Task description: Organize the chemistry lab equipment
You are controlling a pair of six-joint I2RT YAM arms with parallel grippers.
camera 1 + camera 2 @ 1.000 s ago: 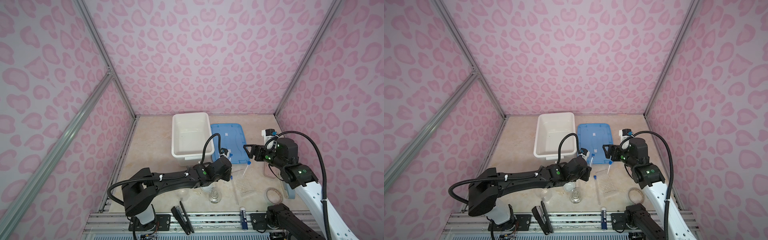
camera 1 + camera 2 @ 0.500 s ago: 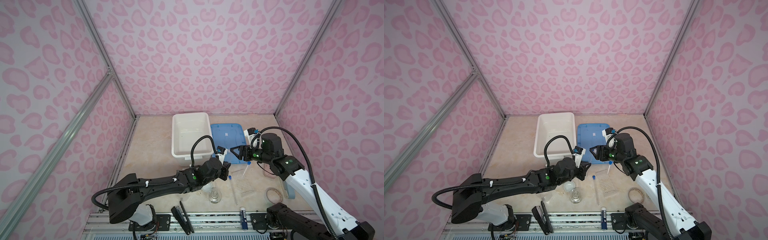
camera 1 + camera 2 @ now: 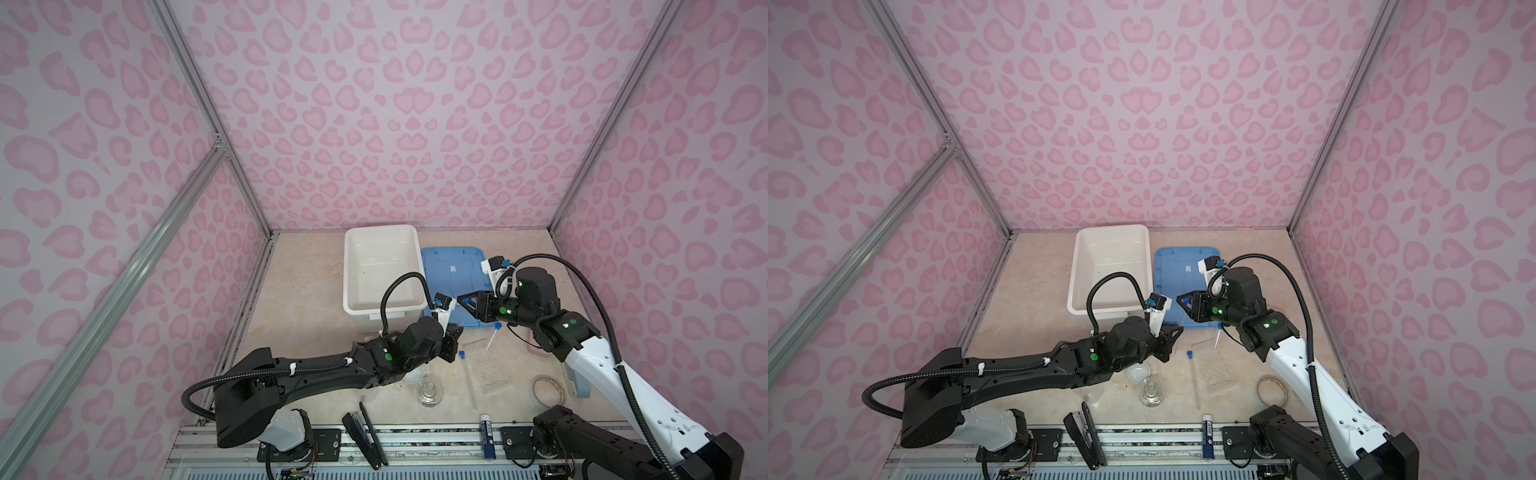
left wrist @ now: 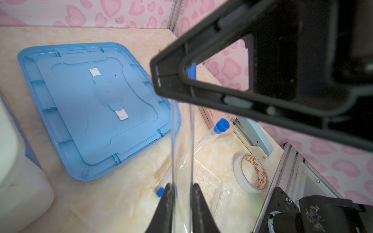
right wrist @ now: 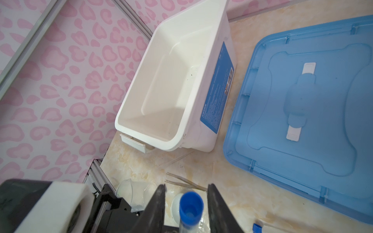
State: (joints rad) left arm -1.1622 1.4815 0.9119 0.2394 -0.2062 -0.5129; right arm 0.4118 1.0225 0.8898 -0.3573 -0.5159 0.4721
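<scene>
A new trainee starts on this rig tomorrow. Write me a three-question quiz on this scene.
1. True or false: the blue lid sits on the white bin.
2. The left gripper grips a blue-capped tube. The right gripper has its jaws: A clamped on the cap; B either side of the cap, gaps showing; C away from the tube.
3. How many other blue-capped tubes go unheld?
Key: 1 false, it lies flat beside the bin. 2 B. 3 two: one beside the clear rack, one near the lid's corner.
</scene>
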